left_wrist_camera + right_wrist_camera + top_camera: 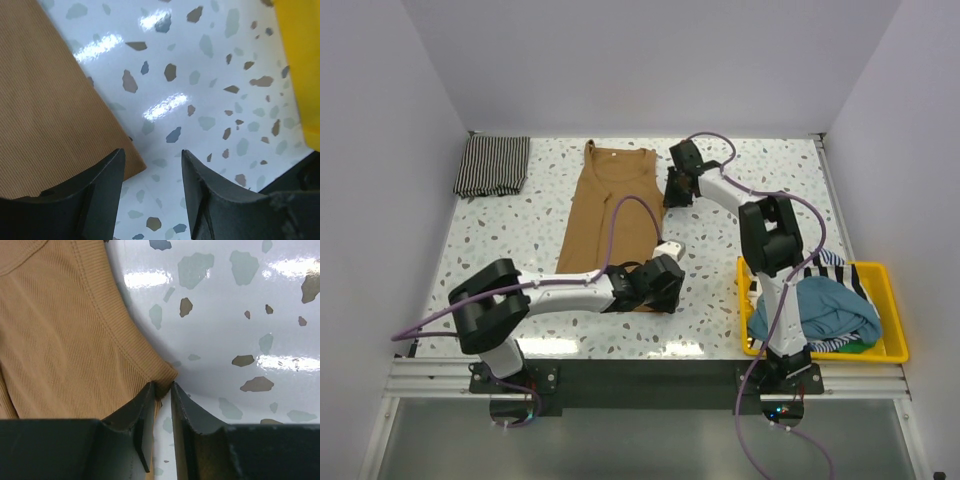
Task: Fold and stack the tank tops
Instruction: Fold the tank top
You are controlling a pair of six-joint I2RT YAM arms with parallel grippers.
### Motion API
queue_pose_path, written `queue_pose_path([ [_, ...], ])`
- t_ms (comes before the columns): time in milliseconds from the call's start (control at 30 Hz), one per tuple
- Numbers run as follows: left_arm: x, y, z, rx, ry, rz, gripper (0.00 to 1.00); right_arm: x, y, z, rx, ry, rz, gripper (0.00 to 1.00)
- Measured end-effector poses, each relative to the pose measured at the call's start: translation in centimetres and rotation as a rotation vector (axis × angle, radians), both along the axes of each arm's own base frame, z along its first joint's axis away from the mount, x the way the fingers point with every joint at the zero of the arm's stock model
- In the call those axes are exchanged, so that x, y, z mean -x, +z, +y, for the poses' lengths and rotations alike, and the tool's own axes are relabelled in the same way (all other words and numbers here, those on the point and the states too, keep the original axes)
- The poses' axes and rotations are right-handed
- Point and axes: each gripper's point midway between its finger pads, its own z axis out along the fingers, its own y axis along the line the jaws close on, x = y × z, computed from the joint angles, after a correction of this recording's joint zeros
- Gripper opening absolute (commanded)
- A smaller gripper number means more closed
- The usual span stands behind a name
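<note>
Tan tank top (608, 205) lies flat in middle of table (715, 300), neck twd far side. L gripper (150, 162) at its near-rt hem corner, jaws fairly wide: one finger over cloth, other over bare surface, nothing held. R gripper (161, 390) at far-rt armhole corner, jaws narrow w/ cloth edge at tips; can't tell if pinched. Striped top (492, 165) folded, far-left corner. Yellow bin (894, 320) near rt, teal top (825, 305) inside.

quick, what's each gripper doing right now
left gripper: open, holding nothing, at the hem corner of the tan-brown ribbed cloth tank top
right gripper: closing on that top's edge
</note>
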Motion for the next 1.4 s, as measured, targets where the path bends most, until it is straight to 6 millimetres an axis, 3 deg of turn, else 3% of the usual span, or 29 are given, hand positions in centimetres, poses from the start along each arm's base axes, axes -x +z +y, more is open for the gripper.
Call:
queue_pose_path([
  [133, 0.5, -2.6, 0.6, -0.12, 0.02, -0.008, 0.5, 0.0, -0.7, 0.0, -0.003, -0.007, 0.009, 0.07],
  [333, 0.3, -3.8, 0.8, -0.197, 0.047, -0.036, 0.4, -0.2, -0.8, 0.1, -0.01, -0.013, -0.006, 0.01],
  [467, 0.5, -4.1, 0.8, -0.227, 0.054, -0.049, 0.19, -0.3, -0.8, 0.1, -0.008, -0.016, -0.011, 0.0],
  [500, 0.6, -4.1, 0.7, -0.233, 0.053, -0.052, 0.1, -0.3, -0.7, 0.0, -0.004, -0.017, -0.014, 0.0],
  [600, 1.0, -4.2, 0.8, -0.248, 0.049, -0.056, 0.0, -0.2, -0.7, -0.6, 0.024, -0.024, -0.023, 0.0],
  [833, 3.6, -3.8, 0.0, -0.222, -0.013, -0.032, 0.0, 1.1, -0.6, -3.2, 0.118, -0.048, -0.023, 0.0],
  [1067, 5.3, -1.3, 1.1, -0.117, -0.022, 0.001, 0.0, 4.0, -0.3, -6.6, 0.21, -0.078, 0.009, 0.0],
  [1400, 5.5, 1.0, 1.3, 0.0, 0.014, 0.015, 0.0, 4.3, 1.6, -7.2, 0.226, -0.091, -0.013, 0.0],
])
